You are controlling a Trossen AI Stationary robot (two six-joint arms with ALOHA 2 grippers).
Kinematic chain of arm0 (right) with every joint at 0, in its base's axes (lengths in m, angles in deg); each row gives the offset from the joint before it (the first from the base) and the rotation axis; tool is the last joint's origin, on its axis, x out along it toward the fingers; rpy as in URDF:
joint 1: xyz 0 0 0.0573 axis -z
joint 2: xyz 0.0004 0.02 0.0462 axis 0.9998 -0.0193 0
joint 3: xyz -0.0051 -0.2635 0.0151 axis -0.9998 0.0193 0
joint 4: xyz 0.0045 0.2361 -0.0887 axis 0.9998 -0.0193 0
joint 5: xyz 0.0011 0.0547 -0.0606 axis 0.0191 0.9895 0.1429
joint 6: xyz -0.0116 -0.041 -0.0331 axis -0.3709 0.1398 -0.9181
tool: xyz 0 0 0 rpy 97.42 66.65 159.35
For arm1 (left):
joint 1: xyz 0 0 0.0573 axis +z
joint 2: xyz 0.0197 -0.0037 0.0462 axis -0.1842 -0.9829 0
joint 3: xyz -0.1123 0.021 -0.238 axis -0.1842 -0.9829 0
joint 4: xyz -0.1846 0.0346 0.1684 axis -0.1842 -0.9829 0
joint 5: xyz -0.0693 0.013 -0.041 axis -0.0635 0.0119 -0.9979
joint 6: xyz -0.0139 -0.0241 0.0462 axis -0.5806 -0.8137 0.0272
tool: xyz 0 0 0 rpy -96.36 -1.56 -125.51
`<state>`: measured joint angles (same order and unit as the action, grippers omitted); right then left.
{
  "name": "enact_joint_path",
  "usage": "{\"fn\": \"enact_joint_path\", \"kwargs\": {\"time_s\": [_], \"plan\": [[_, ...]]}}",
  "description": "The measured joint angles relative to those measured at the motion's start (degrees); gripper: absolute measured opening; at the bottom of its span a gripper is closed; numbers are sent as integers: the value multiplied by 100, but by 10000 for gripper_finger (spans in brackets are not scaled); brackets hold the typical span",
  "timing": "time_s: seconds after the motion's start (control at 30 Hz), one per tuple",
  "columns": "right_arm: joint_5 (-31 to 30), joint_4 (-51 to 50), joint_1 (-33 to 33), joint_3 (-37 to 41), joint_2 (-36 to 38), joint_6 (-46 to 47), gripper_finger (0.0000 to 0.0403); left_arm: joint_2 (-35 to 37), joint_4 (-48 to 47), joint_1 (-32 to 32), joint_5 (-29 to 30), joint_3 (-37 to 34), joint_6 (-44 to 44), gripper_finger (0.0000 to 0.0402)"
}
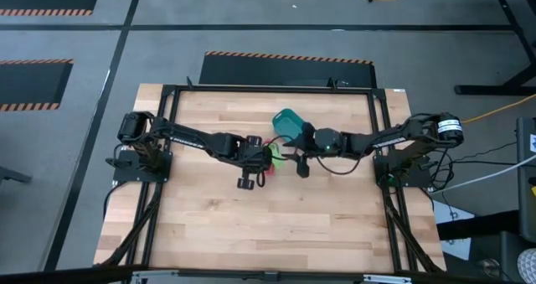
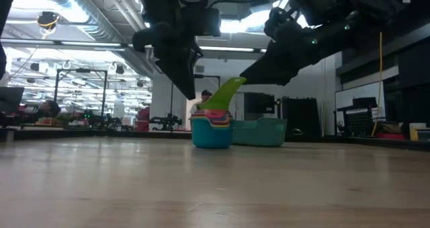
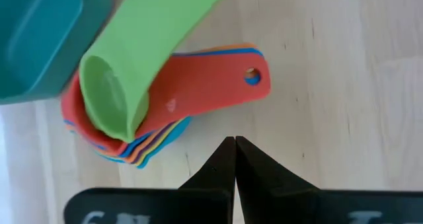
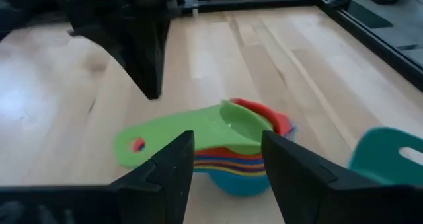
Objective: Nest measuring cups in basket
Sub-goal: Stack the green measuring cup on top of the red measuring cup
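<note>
Counter (image 1: 251, 225) boards fill the middle of your high view, and both arms reach in to meet just below its centre. Your left gripper (image 1: 248, 177) comes from the left side of the frame and hangs over the wood right beside the cups; the left wrist view shows its jaws pressed together on nothing. Your right gripper (image 4: 225, 164) comes from the right side, and in the right wrist view its jaws stand apart, with the cups in the gap beyond them.

Next down in size, the basket (image 1: 289, 123) sits on the counter just above centre in the high view, close beside the cups, possibly touching. In the low view it stands right of them.

The measuring cups (image 2: 211, 128) are stacked on the counter, outside the basket, light blue at the bottom and red near the top. The green cup (image 3: 125, 78) lies tilted on the stack, its handle slanting up.
</note>
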<state>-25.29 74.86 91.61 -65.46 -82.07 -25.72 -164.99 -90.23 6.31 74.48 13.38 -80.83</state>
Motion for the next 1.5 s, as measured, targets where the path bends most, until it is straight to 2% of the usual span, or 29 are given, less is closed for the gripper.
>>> {"fn": "enact_joint_path", "kwargs": {"time_s": [0.5, 0.73, 0.93, 1.13, 1.5], "plan": [[-24, 1348, -364, 0, -963, 12, 182, -225, 577, 5, 56, -2, 41, 2], [-9, 1355, -397, 0, -960, -15, 182, -176, 513, 16, 56, -4, 42, 1], [-12, 1194, -369, 0, -927, -50, 182, 69, 53, 16, 56, -3, -175, 1], [-463, 652, -369, 0, -927, -157, 182, 103, -362, 16, 54, -4, -443, 3], [-608, 429, -369, 0, -934, -165, 182, -163, 311, 16, 56, 11, -415, 1]]}}
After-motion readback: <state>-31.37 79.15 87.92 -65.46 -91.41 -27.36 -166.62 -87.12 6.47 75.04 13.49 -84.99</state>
